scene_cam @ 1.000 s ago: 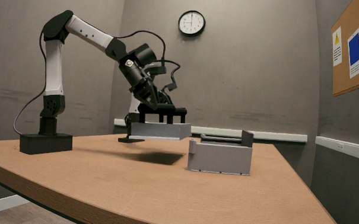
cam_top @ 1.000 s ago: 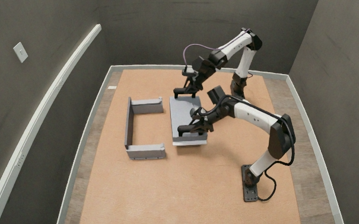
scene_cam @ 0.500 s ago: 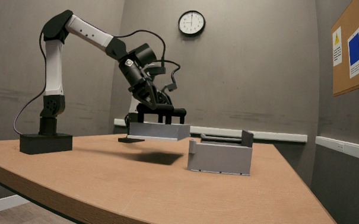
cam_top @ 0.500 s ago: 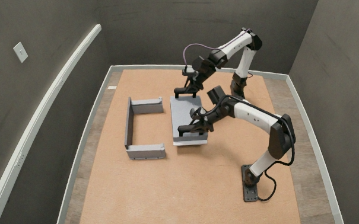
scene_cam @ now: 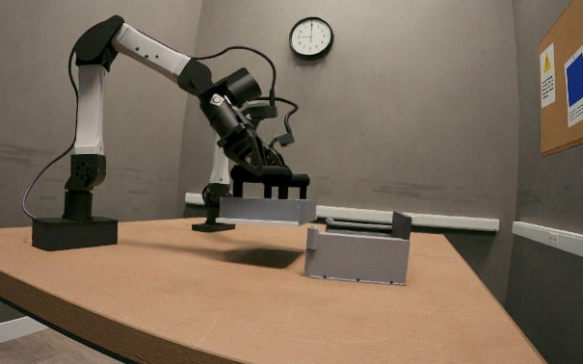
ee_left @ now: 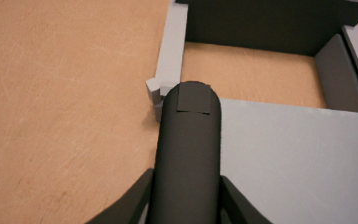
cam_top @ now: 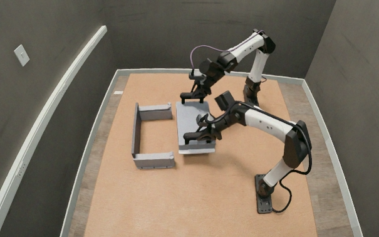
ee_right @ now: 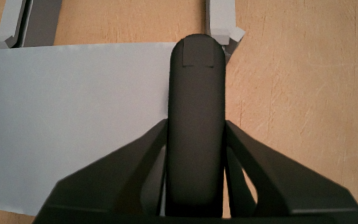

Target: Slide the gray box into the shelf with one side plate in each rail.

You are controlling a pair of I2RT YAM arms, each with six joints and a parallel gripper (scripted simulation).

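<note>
The gray box [cam_top: 186, 122] [scene_cam: 256, 211] [ee_left: 300, 155] [ee_right: 80, 110] hangs in the air, roughly level, its shadow on the table below. It is just outside the open side of the shelf [cam_top: 136, 131] [scene_cam: 357, 255] [ee_left: 172, 45] and, in the exterior view, about as high as the shelf's top or a little above. My left gripper [cam_top: 197, 141] is shut on the box's end nearest the top camera. My right gripper [cam_top: 192, 101] [scene_cam: 260, 192] is shut on the opposite end. The fingers' contact with the box is mostly hidden. The side plates' alignment with the rails is not clear.
The shelf stands on the wooden table [cam_top: 173, 200] [scene_cam: 208, 299], its dark back wall away from the arms and its two side walls reaching towards the box. Small blocks stick out at the side walls' front ends, close to the box's leading edge.
</note>
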